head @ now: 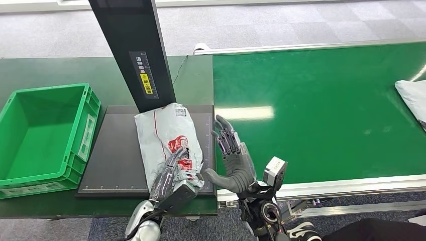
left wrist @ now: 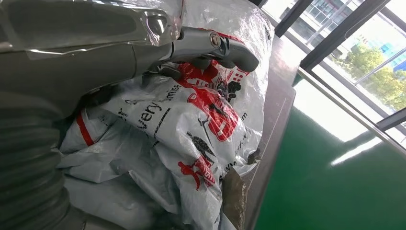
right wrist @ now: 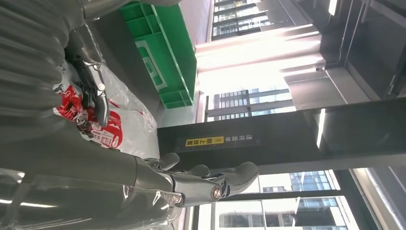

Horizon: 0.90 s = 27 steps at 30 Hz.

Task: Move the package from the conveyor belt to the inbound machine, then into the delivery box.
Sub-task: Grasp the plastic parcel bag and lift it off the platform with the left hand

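Left hand (head: pixel 173 173) is laid on the package (head: pixel 168 135), fingers flat, a grip not confirmed. Grey crumpled polybag, red print, is seen on the inbound machine (head: pixel 115 160). Right hand (head: pixel 232 159) is held open beside the machine.

A parcel-sorting or logistics test floor. A wide green conveyor belt (head: pixel 321 110) with a metal edge runs just beside a dark scanning platform (head: pixel 120 155) with a black upright post (head: pixel 133 50) carrying a yellow label. A green plastic crate (head: pixel 45 135) sits beyond the platform from the belt. Grey carpet tiles (head: pixel 281 22) lie past the belt, and tall glazed windows (right wrist: pixel 268 96) show office buildings outside.
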### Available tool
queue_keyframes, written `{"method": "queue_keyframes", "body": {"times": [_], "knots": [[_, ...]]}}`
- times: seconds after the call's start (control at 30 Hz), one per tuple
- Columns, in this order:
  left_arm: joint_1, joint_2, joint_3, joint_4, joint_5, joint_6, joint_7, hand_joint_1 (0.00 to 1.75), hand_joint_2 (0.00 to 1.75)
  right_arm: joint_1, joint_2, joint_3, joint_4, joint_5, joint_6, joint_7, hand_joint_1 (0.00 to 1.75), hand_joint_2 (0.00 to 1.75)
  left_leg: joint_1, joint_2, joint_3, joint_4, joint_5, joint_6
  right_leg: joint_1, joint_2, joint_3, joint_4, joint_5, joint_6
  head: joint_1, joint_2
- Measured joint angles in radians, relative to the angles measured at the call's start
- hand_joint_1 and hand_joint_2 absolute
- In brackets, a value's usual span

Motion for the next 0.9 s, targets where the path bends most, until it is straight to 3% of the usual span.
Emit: {"method": "queue_keyframes", "body": {"times": [0.07, 0.2, 0.3, 0.43, 0.73, 0.9], "knots": [[0.003, 0.000, 0.008, -0.003, -0.011, 0.000, 0.004, 0.02, 1.75, 0.001, 0.000, 0.000, 0.000, 0.002, 0.003, 0.000, 0.00, 1.75, 0.000, 0.000, 0.000, 0.000, 0.000, 0.000, 0.000, 0.000, 0.000, 0.000, 0.000, 0.000, 0.000, 0.000], [0.012, 0.002, 0.023, -0.015, -0.025, 0.000, 0.012, 1.39, 1.75, 0.002, 0.000, 0.000, 0.000, 0.005, 0.009, -0.001, 0.00, 1.75, 0.000, 0.000, 0.001, 0.000, 0.000, 0.000, 0.000, 0.000, 0.001, 0.000, 0.000, 0.000, 0.000, 0.000], [0.018, 0.003, 0.035, -0.028, -0.036, 0.004, 0.017, 1.62, 1.75, 0.001, -0.001, 0.000, 0.001, 0.008, 0.010, -0.001, 0.00, 1.75, 0.000, 0.000, 0.001, 0.000, 0.000, 0.000, 0.000, 0.000, 0.001, 0.000, 0.000, 0.000, 0.000, 0.000], [0.027, 0.005, 0.052, -0.044, -0.046, 0.017, 0.019, 1.74, 1.75, -0.001, -0.001, -0.001, 0.003, 0.013, 0.010, -0.004, 0.00, 1.75, 0.000, 0.000, 0.001, 0.000, 0.000, 0.000, 0.000, 0.000, 0.001, 0.000, 0.000, 0.000, 0.000, 0.000], [0.062, 0.005, 0.090, -0.105, -0.059, 0.085, 0.027, 1.75, 1.75, -0.007, 0.000, -0.005, 0.005, 0.028, 0.007, -0.004, 0.00, 1.75, 0.000, 0.000, 0.001, 0.000, 0.000, 0.000, 0.000, 0.000, 0.001, 0.000, 0.000, 0.000, 0.000, 0.000], [0.107, 0.003, 0.131, -0.185, 0.025, 0.143, -0.034, 1.75, 1.75, -0.007, 0.000, -0.011, 0.005, 0.035, -0.008, -0.002, 0.00, 1.75, 0.000, 0.000, 0.000, 0.000, 0.000, 0.000, 0.000, 0.000, -0.001, 0.000, 0.000, 0.000, 0.000, 0.000]]}}
